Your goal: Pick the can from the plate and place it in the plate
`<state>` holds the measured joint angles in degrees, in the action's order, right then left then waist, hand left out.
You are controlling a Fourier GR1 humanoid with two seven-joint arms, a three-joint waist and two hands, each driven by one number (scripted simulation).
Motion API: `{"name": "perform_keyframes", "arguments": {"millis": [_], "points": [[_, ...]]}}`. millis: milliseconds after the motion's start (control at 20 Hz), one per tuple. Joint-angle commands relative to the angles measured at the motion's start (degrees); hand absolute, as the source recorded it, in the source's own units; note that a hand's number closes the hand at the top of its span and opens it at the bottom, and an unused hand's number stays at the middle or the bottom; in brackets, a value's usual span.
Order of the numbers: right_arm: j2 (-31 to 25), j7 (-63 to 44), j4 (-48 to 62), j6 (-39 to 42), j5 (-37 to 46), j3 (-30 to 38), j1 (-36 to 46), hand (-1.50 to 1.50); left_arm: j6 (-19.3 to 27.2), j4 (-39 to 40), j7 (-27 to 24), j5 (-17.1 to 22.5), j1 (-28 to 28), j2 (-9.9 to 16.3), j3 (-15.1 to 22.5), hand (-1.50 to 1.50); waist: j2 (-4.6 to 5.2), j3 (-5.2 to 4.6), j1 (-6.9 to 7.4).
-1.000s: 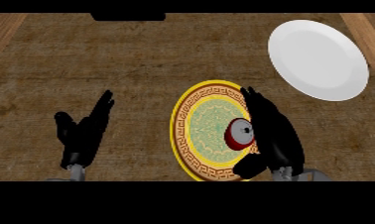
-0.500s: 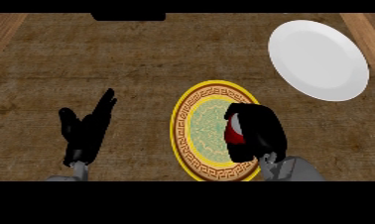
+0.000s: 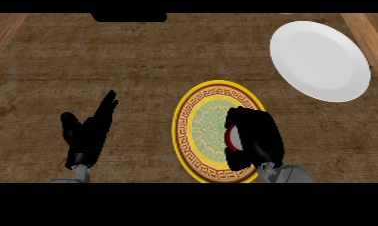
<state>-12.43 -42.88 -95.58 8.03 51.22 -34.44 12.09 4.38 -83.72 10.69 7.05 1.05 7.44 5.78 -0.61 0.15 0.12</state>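
We find the right hand (image 3: pixel 253 137) curled round the can (image 3: pixel 233 138) at about four o'clock on the patterned plate (image 3: pixel 193 120), left hand (image 3: pixel 88 132) resting open, and advise lifting straight up before carrying toward the white plate (image 3: pixel 319 60) at one o'clock.

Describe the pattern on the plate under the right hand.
Yellow rim, brown key-pattern band, green centre on the patterned plate; head view.
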Motion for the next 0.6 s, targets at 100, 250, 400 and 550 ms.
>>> {"name": "perform_keyframes", "arguments": {"millis": [100,250,400,550], "points": [[7.2,0.9,2.3,-5.6,7.0,-6.4,-2.0,1.50,-0.8,1.3,0.9,-0.2,0.8,-0.4,-0.3,0.00,0.60,-0.15,0.01],[6.2,5.2,-3.4,-16.0,10.1,-6.1,-2.3,1.50,-1.1,-0.7,2.9,1.3,1.7,0.5,-1.1,0.00,0.43,-0.10,-0.03],[6.9,4.9,-4.9,-23.7,15.7,-5.4,-2.2,1.50,-2.0,-2.1,2.3,1.4,3.9,1.2,-1.1,0.00,0.37,-0.10,0.00],[8.5,3.3,-6.2,-25.3,17.1,-1.4,-0.2,1.50,-1.2,1.1,2.2,0.6,-0.4,0.2,-1.6,0.00,0.57,-0.14,-0.40]]}}
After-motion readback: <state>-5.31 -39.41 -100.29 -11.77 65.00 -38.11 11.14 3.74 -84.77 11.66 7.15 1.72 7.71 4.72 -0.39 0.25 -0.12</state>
